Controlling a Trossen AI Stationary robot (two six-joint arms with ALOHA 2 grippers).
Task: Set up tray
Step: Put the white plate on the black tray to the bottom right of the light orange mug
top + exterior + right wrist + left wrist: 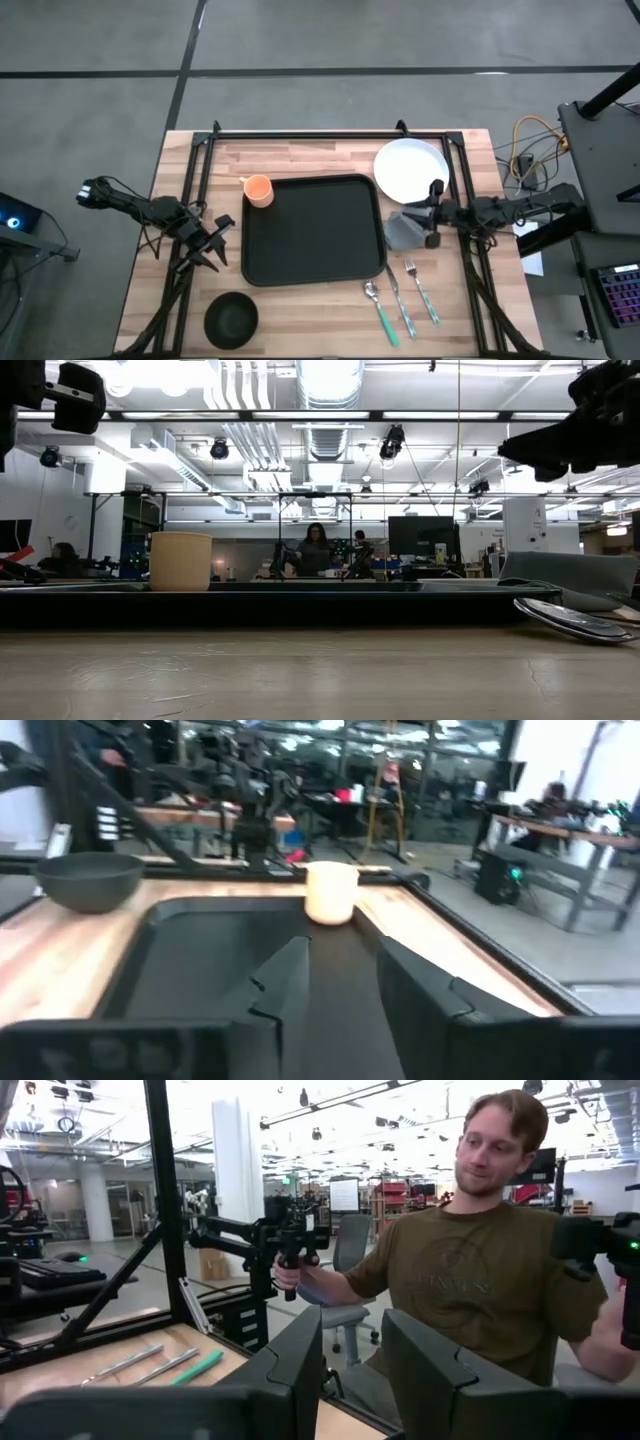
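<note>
The left claw (213,246) waits open by the counter's (300,155) left edge, the black tray (312,230) lies mid-counter with an orange cup (259,190) touching its far-left corner, and the right claw (432,214), fingers parted and empty, hovers over the grey napkin (402,230) just right of the tray.

arms: dark, slender, jointed | left tool (213,243): black angular fingers (300,1365)
</note>
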